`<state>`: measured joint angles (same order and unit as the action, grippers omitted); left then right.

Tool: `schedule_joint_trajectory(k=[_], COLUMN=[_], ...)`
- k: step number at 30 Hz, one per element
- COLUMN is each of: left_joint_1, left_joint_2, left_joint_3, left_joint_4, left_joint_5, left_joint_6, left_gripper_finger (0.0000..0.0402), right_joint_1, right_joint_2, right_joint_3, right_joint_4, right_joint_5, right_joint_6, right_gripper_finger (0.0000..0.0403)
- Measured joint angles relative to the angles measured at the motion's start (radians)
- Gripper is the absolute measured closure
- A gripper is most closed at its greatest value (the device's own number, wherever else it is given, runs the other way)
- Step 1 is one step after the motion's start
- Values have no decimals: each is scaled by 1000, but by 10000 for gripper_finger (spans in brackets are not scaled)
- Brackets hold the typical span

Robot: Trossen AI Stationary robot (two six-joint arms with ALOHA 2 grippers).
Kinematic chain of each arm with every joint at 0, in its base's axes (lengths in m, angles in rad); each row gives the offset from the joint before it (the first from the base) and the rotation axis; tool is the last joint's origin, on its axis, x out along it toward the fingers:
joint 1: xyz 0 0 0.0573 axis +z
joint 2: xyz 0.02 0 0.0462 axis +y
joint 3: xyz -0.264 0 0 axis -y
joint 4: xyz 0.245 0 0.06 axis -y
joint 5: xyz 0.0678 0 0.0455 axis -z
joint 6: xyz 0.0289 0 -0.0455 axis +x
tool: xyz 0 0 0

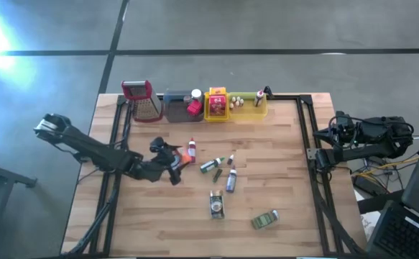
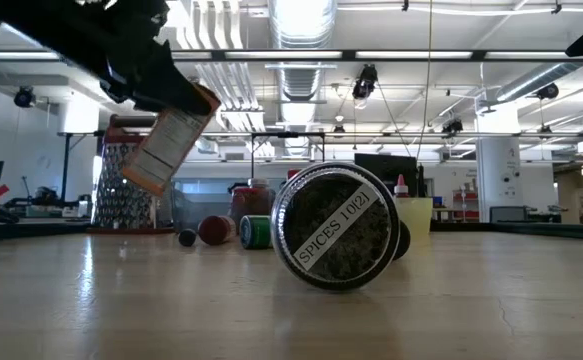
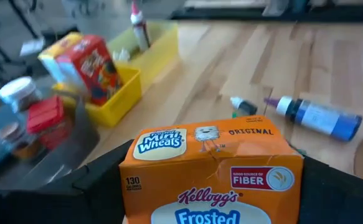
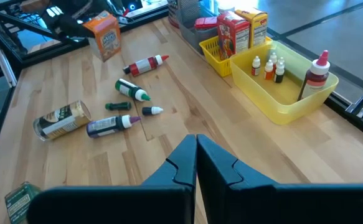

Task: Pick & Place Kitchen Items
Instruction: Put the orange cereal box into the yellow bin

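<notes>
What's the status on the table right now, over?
Left gripper shut on orange cereal box, lifted off the table. Right gripper shut, empty, parked at right edge. Bottles and tins loose mid-table; path to trays looks clear.

My left gripper (image 1: pixel 175 164) holds a cereal box (image 3: pixel 212 174) above the table (image 1: pixel 281 144).
3 trays (image 1: pixel 216 108) line the far edge; bottles (image 1: pixel 223 173) lie just right of the box.
</notes>
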<state>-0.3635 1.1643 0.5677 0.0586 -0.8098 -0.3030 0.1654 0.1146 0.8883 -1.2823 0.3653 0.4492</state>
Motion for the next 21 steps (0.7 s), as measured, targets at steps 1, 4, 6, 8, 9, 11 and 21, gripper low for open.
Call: schedule_joint_trajectory(k=[1,4,6,8,9,11,21], left_joint_1=[-3,-13,-19,-24,-25,-27,-27], left_joint_2=[2,13,27,42,50,62,153], left_joint_3=[-35,-138,-193,-231,-246,-260,-260], left_joint_4=[83,351,496,602,636,675,810], left_joint_5=[1,29,57,84,101,149,339], left_joint_6=[30,129,198,256,274,285,316], left_gripper_finger=[69,69,69,69,69,69,69], right_joint_1=[0,0,0,0,0,0,0], right_joint_2=[0,0,0,0,0,0,0], right_joint_3=[0,0,0,0,0,0,0], right_joint_4=[0,0,0,0,0,0,0], right_joint_5=[0,0,0,0,0,0,0], right_joint_6=[0,0,0,0,0,0,0], right_gripper_finger=[394,394,394,394,394,394,394])
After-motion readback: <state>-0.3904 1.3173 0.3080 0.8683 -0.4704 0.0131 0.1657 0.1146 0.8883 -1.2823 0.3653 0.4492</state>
